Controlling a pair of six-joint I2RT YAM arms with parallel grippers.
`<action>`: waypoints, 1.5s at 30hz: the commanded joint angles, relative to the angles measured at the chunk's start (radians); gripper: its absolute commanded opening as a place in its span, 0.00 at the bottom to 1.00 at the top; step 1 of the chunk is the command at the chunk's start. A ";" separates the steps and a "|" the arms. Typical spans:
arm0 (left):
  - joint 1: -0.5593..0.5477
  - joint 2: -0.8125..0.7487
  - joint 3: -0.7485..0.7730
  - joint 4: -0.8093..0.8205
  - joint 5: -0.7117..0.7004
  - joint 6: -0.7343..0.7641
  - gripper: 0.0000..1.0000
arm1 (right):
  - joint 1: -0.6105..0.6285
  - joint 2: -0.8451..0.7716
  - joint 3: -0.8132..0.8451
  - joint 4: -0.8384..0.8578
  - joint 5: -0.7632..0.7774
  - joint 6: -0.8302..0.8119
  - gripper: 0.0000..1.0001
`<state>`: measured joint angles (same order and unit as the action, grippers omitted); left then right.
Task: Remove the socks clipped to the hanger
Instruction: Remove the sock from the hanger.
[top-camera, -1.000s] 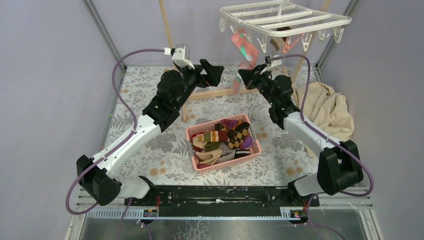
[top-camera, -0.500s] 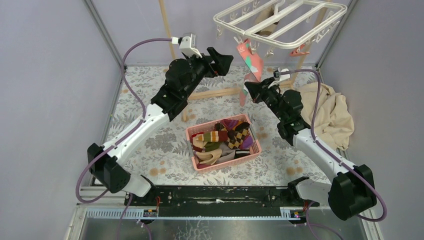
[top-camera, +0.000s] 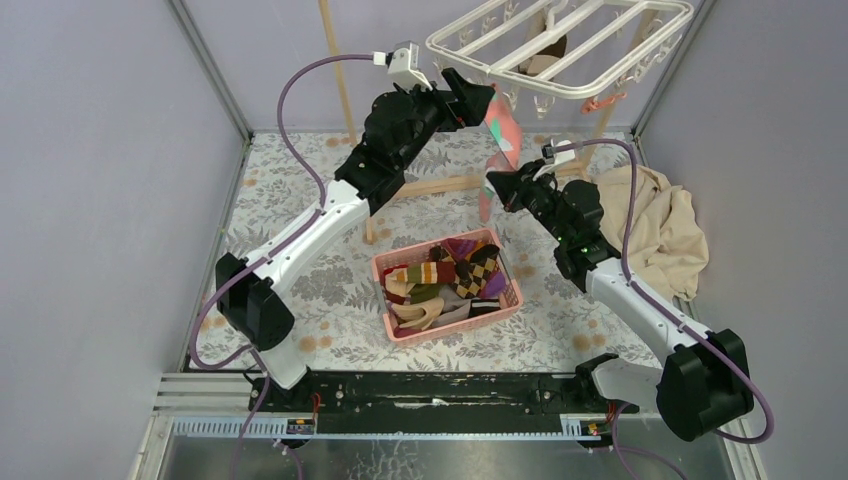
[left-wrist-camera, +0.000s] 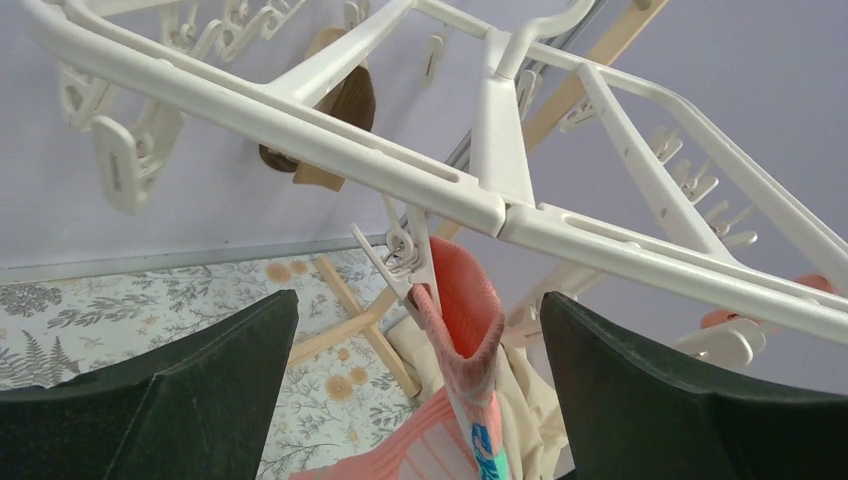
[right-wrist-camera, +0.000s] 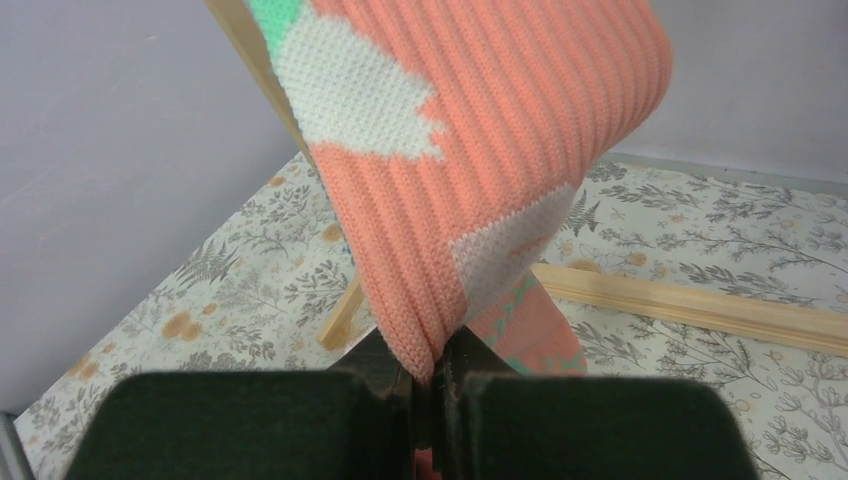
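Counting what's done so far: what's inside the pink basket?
A heap of socks, an argyle one and a striped one on top. They cover the pink basket's floor and any socks lower down.

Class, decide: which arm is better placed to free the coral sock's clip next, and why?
Left. The left fingers, open, flank the clip holding the coral sock to the hanger; the right fingers are shut on its lower part.

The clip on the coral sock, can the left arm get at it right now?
Probably yes. The left tool is open just below the clip, which shows between its fingers with nothing in the way; the hanger sits above.
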<state>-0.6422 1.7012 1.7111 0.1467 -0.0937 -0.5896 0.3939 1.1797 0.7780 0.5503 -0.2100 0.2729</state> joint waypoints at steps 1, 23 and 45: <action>-0.008 -0.009 0.028 0.031 -0.060 0.006 0.99 | 0.012 -0.007 0.034 0.025 -0.055 -0.003 0.00; 0.004 -0.075 -0.008 -0.030 -0.107 0.047 0.99 | 0.210 0.006 0.106 -0.028 0.004 -0.072 0.00; 0.008 0.053 0.155 -0.138 -0.129 0.066 0.99 | 0.215 0.148 0.093 0.117 0.272 -0.213 0.00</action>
<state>-0.6388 1.7626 1.8538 0.0055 -0.1875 -0.5598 0.6014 1.3052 0.8375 0.5381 0.0032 0.1028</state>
